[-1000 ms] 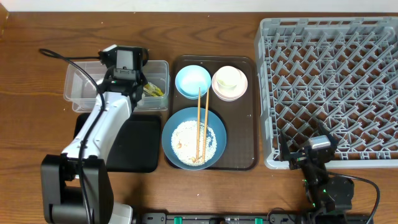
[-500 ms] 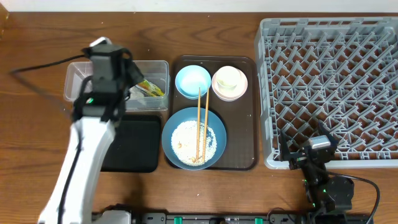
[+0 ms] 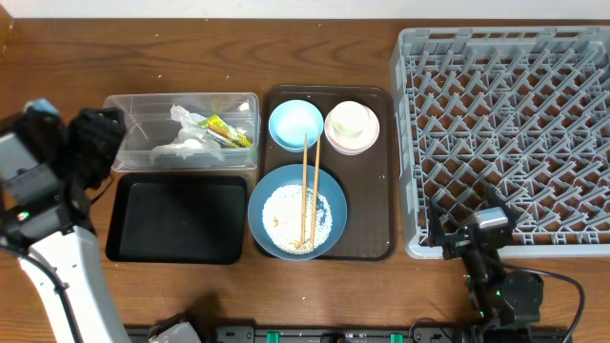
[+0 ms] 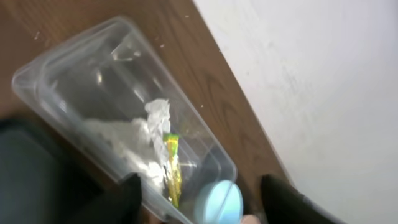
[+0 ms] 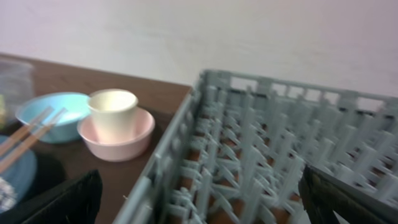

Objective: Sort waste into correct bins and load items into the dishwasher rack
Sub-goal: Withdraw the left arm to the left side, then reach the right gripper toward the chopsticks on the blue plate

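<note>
Tabletop point(image 3: 57, 57): brown wood is lying under everything.
Left gripper point(image 4: 202, 186): is hovering left of the clear tub point(image 3: 119, 110), fingers spread, gripping nothing.
Clear tub: is holding napkin point(image 3: 181, 143) and wrapper point(image 3: 227, 131).
Black tray point(image 3: 176, 221): is sitting just beside the tub.
Serving tray point(image 3: 381, 191): is carrying dark blue bowl point(image 3: 276, 191) with rice scraps point(image 3: 286, 214) and chopsticks point(image 3: 306, 181), light blue bowl point(image 3: 295, 122), and cup point(image 3: 351, 119) in pink bowl point(image 3: 334, 143).
Rack point(image 3: 505, 124): is standing rightmost.
Right gripper point(image 5: 202, 193): is resting at the rack's near edge, jaws wide, empty.

Even, bright overhead light, soft shadows; both wrist views blurred, glare on the clear tub point(image 3: 133, 119).
</note>
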Robot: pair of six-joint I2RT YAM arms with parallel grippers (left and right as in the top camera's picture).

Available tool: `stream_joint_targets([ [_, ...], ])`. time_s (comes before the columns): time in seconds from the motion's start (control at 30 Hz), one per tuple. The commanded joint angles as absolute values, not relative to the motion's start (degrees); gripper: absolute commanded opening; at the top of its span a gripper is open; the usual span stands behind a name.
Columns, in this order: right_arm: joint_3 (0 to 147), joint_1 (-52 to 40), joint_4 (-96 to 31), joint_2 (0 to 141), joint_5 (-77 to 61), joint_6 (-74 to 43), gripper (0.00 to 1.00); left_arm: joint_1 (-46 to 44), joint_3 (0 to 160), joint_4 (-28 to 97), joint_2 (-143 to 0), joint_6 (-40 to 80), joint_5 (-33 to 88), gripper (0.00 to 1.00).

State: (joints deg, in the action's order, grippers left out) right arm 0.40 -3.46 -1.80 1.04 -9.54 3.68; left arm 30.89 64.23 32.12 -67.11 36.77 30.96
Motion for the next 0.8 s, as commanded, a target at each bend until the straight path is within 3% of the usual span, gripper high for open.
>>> stream_joint_targets([
  [0.0, 0.6, -3.8, -1.0, 1.1, -15.6, -2.5, 0.99, 33.1, 64.7, 34.3, -67.3, 37.8, 37.7, 0.77],
  [0.2, 8.3, -3.8, -3.9, 4.9, -17.5, -15.0, 0.99, 33.3, 64.7, 34.7, -67.3, 37.8, 37.7, 0.83],
  [0.3, 15.2, -3.8, -5.2, 11.4, -18.5, -15.4, 0.99, 33.3, 64.7, 34.7, -67.3, 37.8, 37.7, 0.85],
  [0.57, 47.5, -5.4, -23.5, 47.0, -34.2, -16.9, 0.99, 33.3, 64.7, 34.7, -67.3, 37.8, 37.7, 0.88],
  [0.77, 70.1, -18.0, -40.8, 72.4, -35.9, -20.4, 0.99, 33.3, 64.7, 34.7, -67.3, 37.8, 37.7, 0.90],
])
